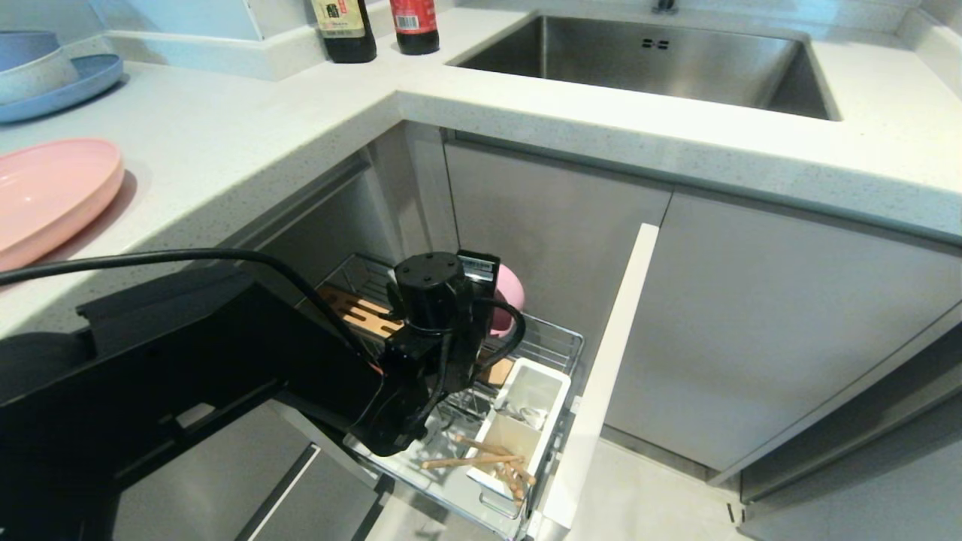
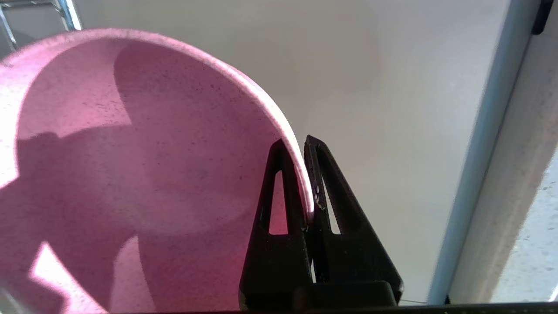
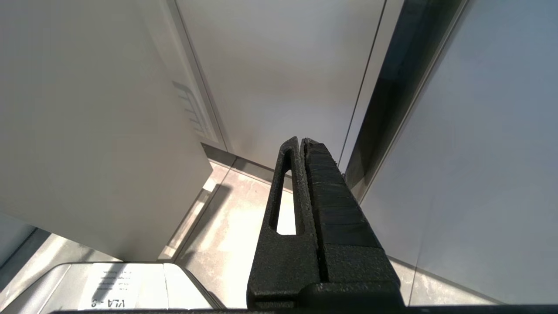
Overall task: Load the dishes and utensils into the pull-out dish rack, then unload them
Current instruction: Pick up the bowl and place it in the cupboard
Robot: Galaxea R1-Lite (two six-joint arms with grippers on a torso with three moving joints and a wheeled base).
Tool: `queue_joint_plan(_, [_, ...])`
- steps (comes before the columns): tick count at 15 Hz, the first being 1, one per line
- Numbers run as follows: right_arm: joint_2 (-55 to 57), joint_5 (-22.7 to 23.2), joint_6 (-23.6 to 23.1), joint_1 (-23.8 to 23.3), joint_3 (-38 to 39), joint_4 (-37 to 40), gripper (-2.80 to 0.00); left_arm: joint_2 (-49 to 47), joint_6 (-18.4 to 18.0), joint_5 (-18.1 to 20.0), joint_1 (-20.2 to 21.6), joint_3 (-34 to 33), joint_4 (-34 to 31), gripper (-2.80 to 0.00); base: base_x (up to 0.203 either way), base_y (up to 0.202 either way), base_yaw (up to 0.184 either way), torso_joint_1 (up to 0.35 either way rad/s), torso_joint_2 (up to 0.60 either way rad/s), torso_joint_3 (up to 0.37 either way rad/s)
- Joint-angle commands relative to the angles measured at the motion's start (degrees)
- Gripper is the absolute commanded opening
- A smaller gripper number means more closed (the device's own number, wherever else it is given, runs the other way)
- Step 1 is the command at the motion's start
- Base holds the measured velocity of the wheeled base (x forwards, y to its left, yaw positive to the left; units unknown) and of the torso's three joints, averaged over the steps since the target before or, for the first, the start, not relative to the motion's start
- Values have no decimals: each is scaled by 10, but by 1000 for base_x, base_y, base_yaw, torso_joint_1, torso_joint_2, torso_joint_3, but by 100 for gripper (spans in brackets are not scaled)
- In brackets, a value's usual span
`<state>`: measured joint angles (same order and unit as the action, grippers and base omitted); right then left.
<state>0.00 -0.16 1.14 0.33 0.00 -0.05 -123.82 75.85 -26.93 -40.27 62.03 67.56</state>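
My left gripper [image 2: 301, 148] is shut on the rim of the small pink bowl [image 2: 130, 165], one finger inside and one outside. In the head view the bowl [image 1: 511, 297] peeks out behind my left wrist, above the pull-out dish rack [image 1: 560, 338]. The fingertips themselves are hidden there by the wrist. The wooden chopsticks [image 1: 481, 454] lie across the white utensil cup [image 1: 526, 421], and the metal spoon [image 1: 526, 415] sits in the cup. The large pink plate [image 1: 49, 191] lies on the counter at the left. My right gripper [image 3: 301, 141] is shut and empty, parked low beside the cabinets.
A blue plate with stacked bowls [image 1: 45, 75] stands at the counter's far left. Two dark bottles [image 1: 376, 26] stand at the back beside the steel sink [image 1: 646, 64]. The rack's white drawer front [image 1: 601, 376] stands out to the right. The slotted wooden strip [image 1: 364, 312] lies in the rack.
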Motion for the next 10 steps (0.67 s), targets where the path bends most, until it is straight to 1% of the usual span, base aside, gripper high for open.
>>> queue_joint_plan(1, [0,0,0,0,1,0,-280,-1,4,3,0,-1,21,-280,0,0,0,0,0,0])
queue_joint_plan(2, [0,0,0,0,1,0,-280,0,4,6,0,-5,38,-280,0,0,0,0,0,0])
queue_joint_plan(6, [0,0,0,1,1,0,-280,-2,11,22,1,-15,51,-280,0,0,0,0,0,0])
queue_joint_plan(10, [0,0,0,0,1,0,-280,-6,12,23,1,-20,55,-280,0,0,0,0,0,0])
